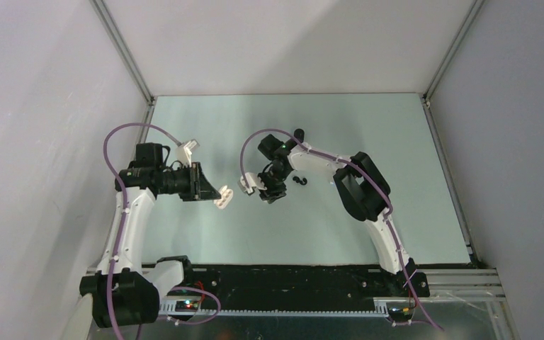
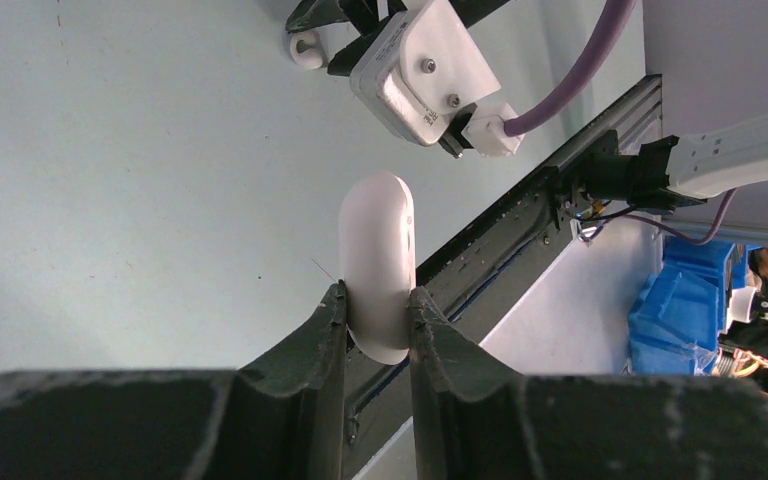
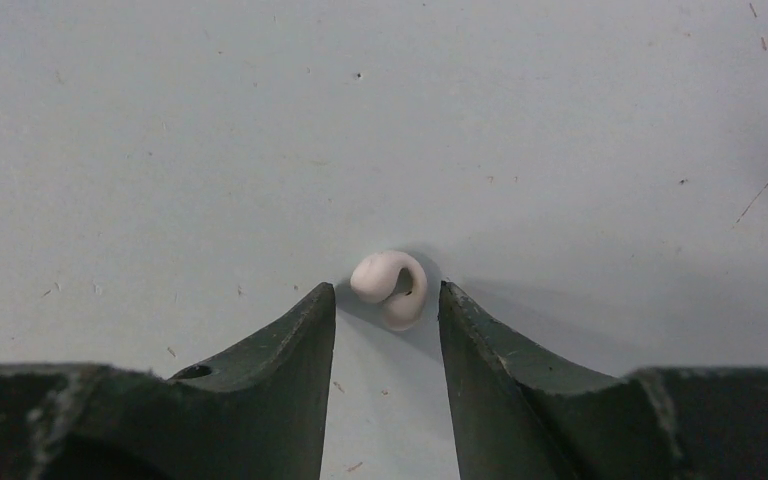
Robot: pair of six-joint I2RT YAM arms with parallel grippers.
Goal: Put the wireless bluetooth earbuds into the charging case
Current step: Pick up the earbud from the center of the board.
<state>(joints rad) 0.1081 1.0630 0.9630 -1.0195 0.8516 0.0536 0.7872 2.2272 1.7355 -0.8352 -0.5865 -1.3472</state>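
L hand [image 2: 375, 300] clamped on the white charging case [image 2: 378, 230] — pinched edge-on at one end, the rest sticking out toward 12 o'clock in its wrist view. R hand [image 3: 385, 295] apart, tips either side of a white earbud [image 3: 388, 285] lying on the surface [image 3: 160, 150] — bud about midway between them. Top view: black earbuds [image 1: 299, 182] on the surface, near R hand at 3 o'clock.
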